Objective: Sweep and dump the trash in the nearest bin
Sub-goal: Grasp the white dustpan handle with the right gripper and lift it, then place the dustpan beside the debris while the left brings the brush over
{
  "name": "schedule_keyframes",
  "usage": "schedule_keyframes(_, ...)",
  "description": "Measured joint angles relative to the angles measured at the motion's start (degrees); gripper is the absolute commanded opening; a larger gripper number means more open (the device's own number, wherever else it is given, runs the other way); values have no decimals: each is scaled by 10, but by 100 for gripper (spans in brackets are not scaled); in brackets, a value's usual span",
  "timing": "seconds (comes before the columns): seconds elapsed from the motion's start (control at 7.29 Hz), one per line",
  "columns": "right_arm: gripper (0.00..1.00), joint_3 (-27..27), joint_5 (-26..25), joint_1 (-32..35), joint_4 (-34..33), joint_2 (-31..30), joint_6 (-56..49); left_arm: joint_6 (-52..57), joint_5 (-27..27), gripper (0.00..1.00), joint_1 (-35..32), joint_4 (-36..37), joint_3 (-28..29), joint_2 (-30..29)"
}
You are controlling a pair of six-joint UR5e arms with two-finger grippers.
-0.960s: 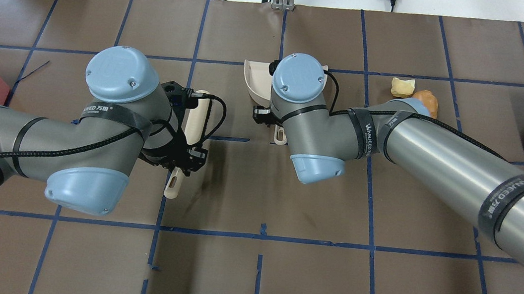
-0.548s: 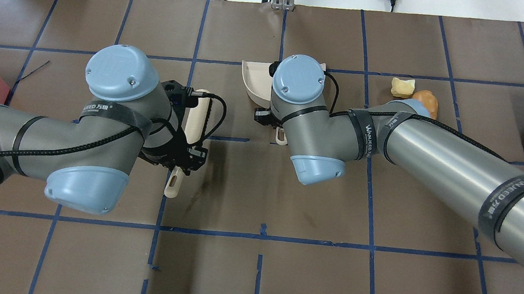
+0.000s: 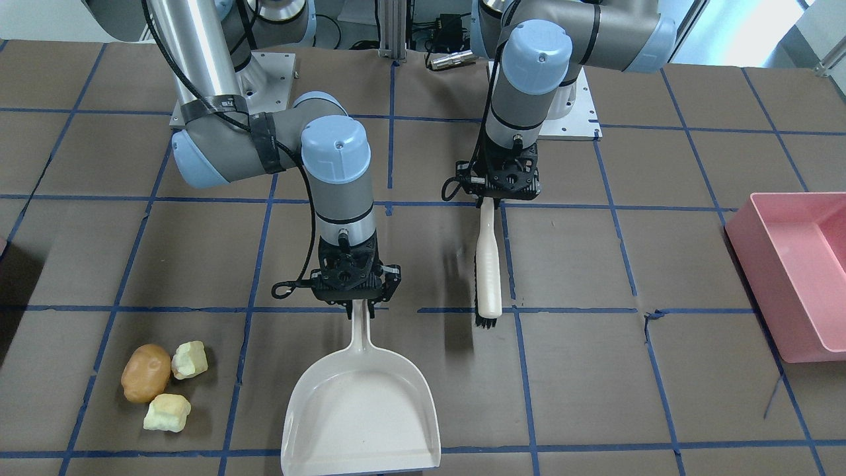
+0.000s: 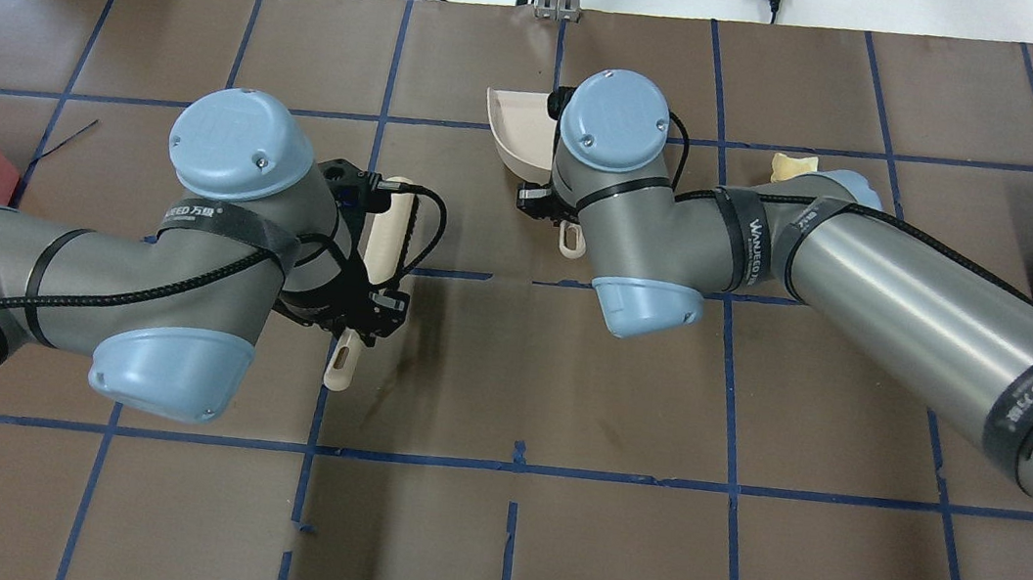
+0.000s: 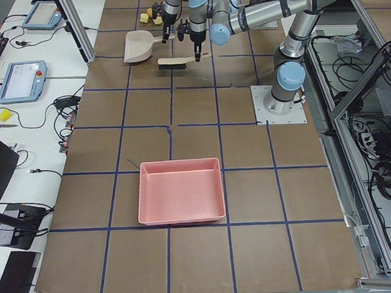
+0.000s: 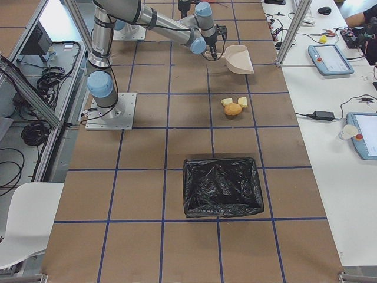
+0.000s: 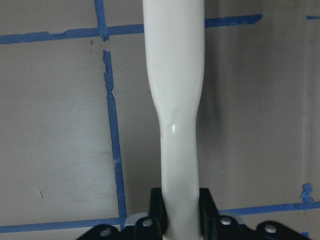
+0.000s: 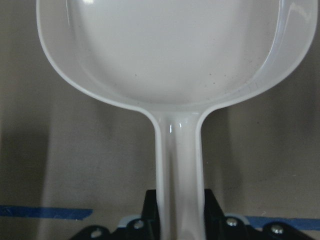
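The trash lies together on the table: a tan-orange lump [image 3: 145, 372] and two pale yellow-green chunks [image 3: 190, 359] [image 3: 167, 412]. My right gripper [image 3: 357, 304] is shut on the handle of a cream dustpan [image 3: 360, 410], whose mouth points away from me. The trash lies beside the pan, towards my right. The right wrist view shows the empty pan [image 8: 170, 50]. My left gripper [image 3: 489, 198] is shut on the handle of a cream brush [image 3: 489, 264] with black bristles, seen close in the left wrist view [image 7: 175, 100]. In the overhead view my right arm hides most of the trash.
A pink bin [image 3: 793, 264] stands at the table's end on my left. A bin lined with a black bag [image 6: 222, 186] stands towards the end on my right, beyond the trash. Blue tape lines grid the brown table.
My right arm has moved the dustpan forward and a little to the right, and now hides the orange lump in the overhead view. The left arm and brush have not moved.
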Motion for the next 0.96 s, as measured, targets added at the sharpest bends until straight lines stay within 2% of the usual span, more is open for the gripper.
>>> schedule_keyframes(0.41,0,-53,58,-130,173,-61,-175,-3,-8,1,-3,-4,13,-1)
schedule_keyframes(0.69,0,-117,60,-238,334,-90,-317,-8,-25,1,-10,-15,33,-4)
schedule_keyframes(0.82,0,-145,54,-287,390,-94,-405,-10,-27,1,-17,-14,36,-6)
schedule_keyframes(0.96,0,-162,50,-333,420,-99,-503,-15,-28,1,-28,-9,40,-12)
